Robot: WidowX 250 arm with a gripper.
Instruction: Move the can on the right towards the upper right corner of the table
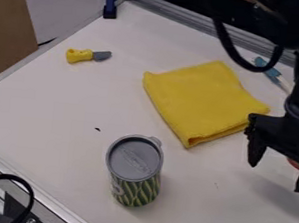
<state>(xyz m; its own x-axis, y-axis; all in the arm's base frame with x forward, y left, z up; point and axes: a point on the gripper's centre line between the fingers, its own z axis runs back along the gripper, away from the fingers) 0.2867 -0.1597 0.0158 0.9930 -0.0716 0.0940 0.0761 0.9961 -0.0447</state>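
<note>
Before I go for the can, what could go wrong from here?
The can stands upright, so a sideways bump from the open jaws could topple it. The yellow cloth lies up and to the right of it in view, so a low carry might drag it. A reddish thing partly behind the gripper could get knocked.

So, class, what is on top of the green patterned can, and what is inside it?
A grey lid sits on top of the can. It covers the opening, so whatever may be inside cannot be seen.
</note>
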